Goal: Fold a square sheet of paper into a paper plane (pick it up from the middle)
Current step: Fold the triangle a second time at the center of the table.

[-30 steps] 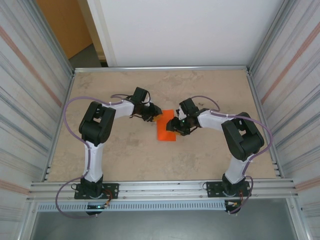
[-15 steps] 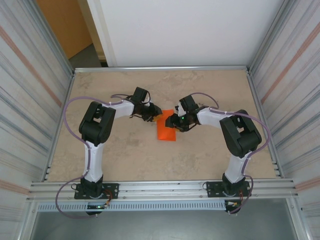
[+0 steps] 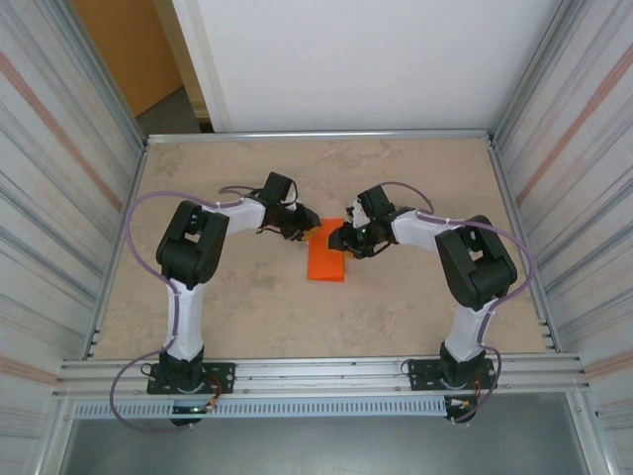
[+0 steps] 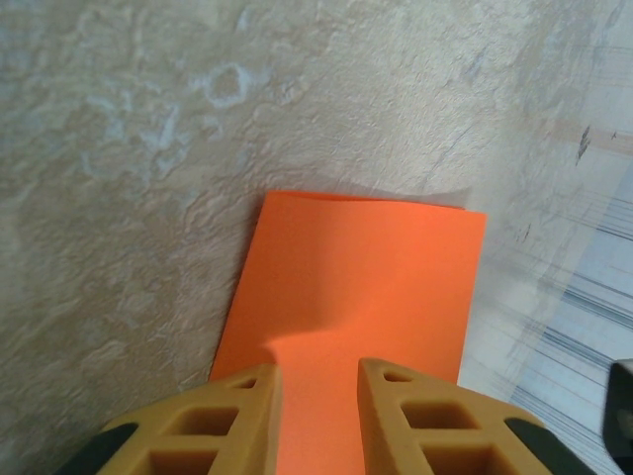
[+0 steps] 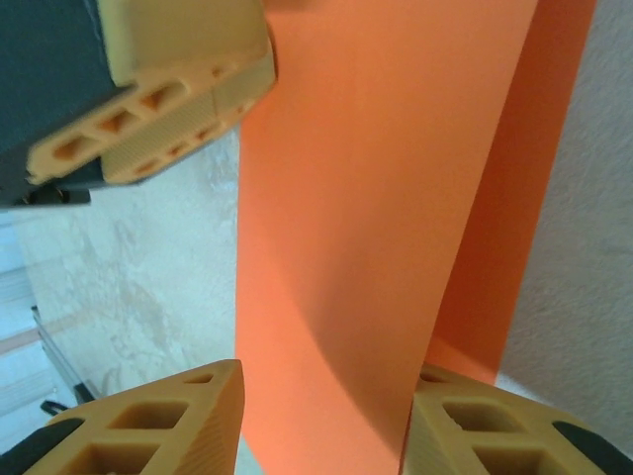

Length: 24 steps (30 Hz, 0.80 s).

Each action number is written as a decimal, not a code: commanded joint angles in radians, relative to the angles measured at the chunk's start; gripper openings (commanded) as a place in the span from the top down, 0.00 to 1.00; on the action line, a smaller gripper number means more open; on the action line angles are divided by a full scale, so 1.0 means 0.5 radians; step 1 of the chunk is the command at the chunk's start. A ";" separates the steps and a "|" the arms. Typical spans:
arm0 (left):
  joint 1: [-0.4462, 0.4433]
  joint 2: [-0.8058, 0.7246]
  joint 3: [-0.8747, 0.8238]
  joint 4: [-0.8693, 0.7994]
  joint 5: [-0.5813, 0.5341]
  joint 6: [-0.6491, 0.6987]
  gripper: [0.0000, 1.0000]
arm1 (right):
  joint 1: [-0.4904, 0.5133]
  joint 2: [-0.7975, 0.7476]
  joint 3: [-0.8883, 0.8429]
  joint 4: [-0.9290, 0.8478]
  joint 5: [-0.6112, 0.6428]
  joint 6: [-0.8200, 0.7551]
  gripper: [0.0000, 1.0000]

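Observation:
The square sheet of paper (image 3: 326, 259), bright orange, lies folded over into a narrow rectangle at the table's middle. My left gripper (image 3: 305, 231) comes at its far end from the left. In the left wrist view the sheet (image 4: 366, 267) lies flat under that gripper (image 4: 316, 371), whose jaws stand a little apart above it. My right gripper (image 3: 342, 239) reaches the same end from the right. In the right wrist view its jaws (image 5: 326, 371) stand wide, with the paper's raised upper layer (image 5: 376, 178) spanning the gap. The left gripper's fingers (image 5: 158, 129) show beside that layer.
The beige tabletop (image 3: 247, 307) is bounded by a metal rim (image 3: 316, 135) at the back and ribbed side walls (image 3: 59, 198). Both arm bases sit on the front rail (image 3: 316, 371).
The right gripper has slid toward the far end of the paper and its jaws have narrowed. The paper's raised end now lies lower. The left gripper has stayed put.

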 commanded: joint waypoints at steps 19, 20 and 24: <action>0.030 0.060 -0.082 -0.214 -0.101 0.013 0.73 | 0.032 -0.224 -0.321 0.014 -0.171 0.344 0.87; 0.034 0.055 -0.078 -0.216 -0.101 0.027 0.73 | 0.032 -0.229 -0.327 0.000 -0.157 0.351 0.92; 0.064 0.019 -0.080 -0.192 -0.072 0.069 0.73 | 0.025 -0.272 -0.334 -0.061 -0.105 0.364 0.96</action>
